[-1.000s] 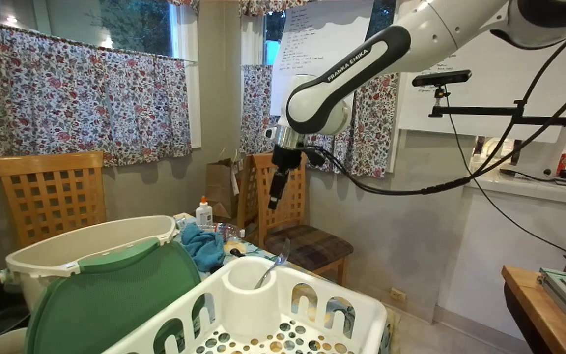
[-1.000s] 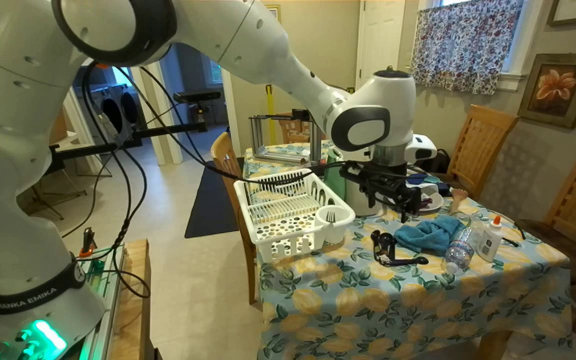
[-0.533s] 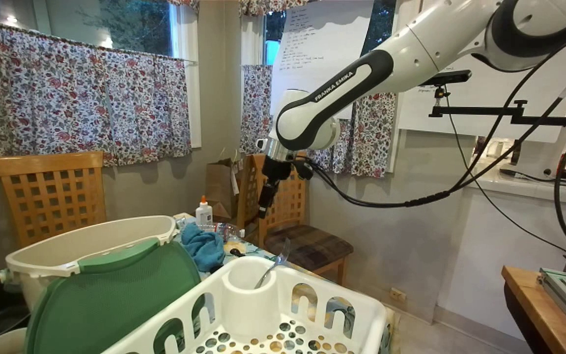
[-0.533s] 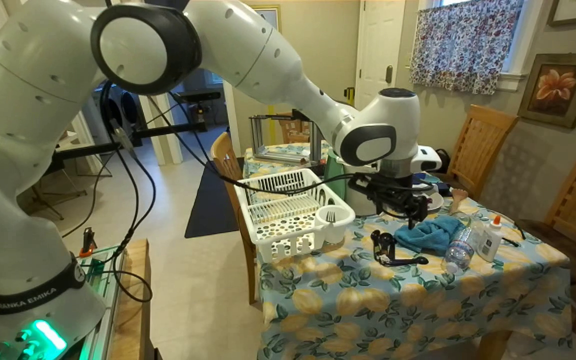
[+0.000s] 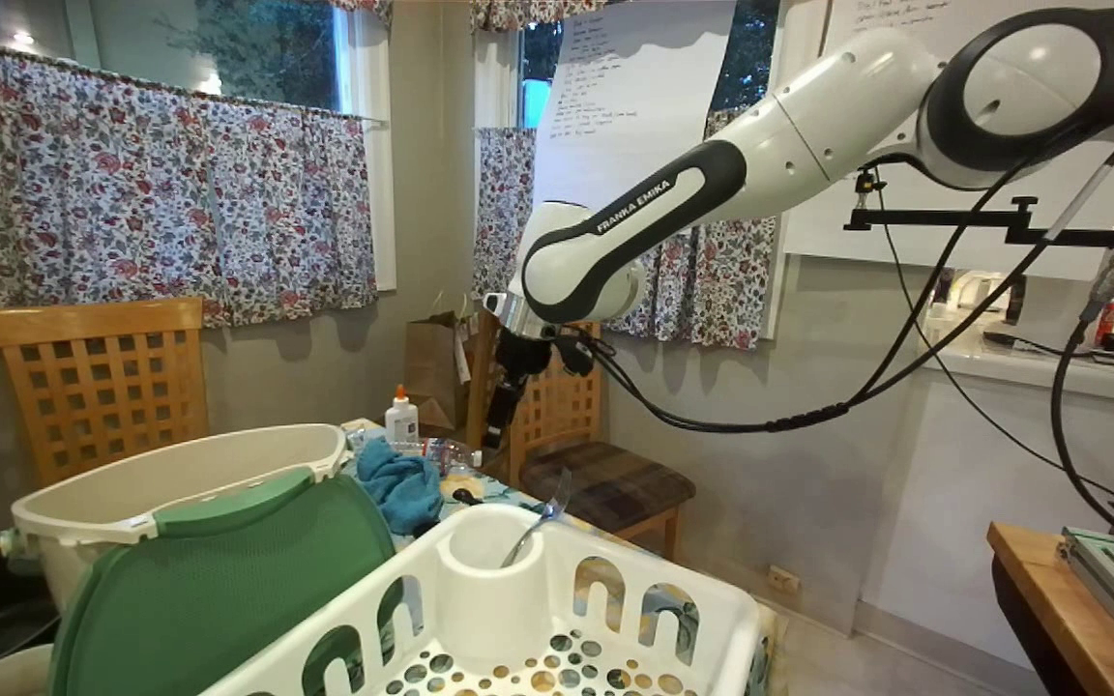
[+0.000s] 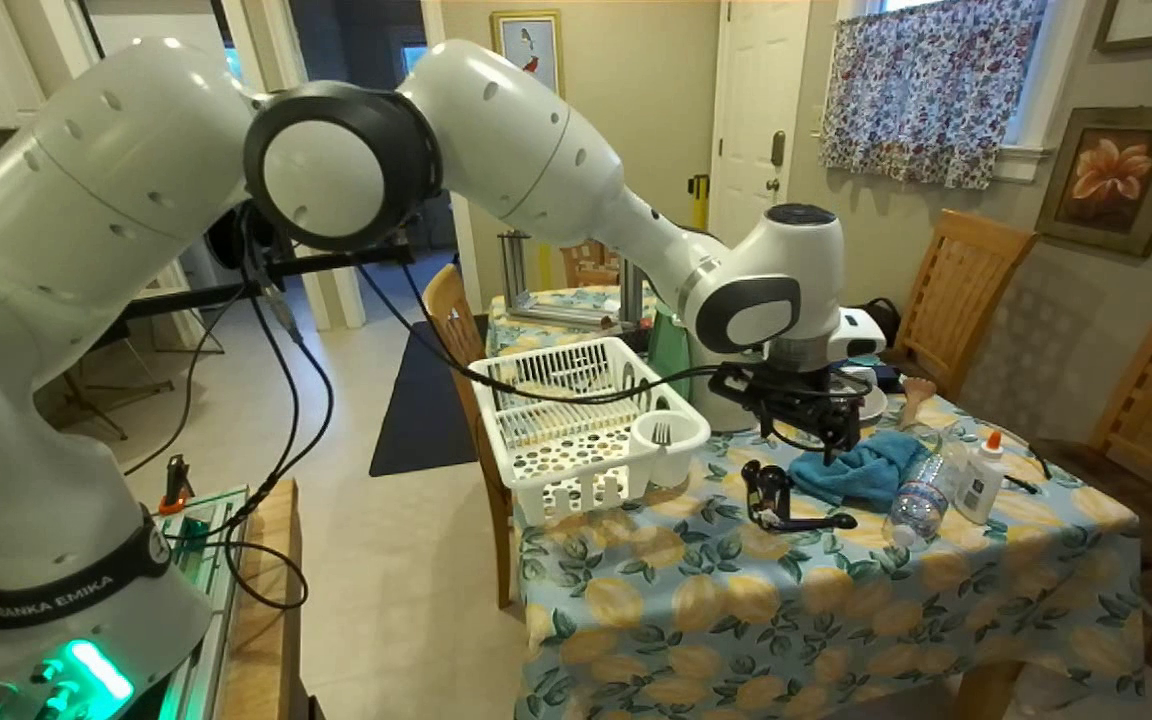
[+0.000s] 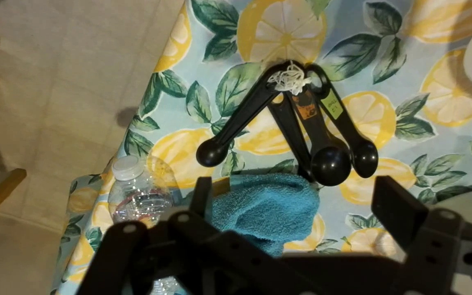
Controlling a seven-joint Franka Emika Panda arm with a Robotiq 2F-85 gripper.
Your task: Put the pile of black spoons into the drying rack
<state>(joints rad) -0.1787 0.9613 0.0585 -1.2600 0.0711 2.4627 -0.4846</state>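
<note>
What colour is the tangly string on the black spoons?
Whitish; the string on the black spoons shows best in the wrist view.
</note>
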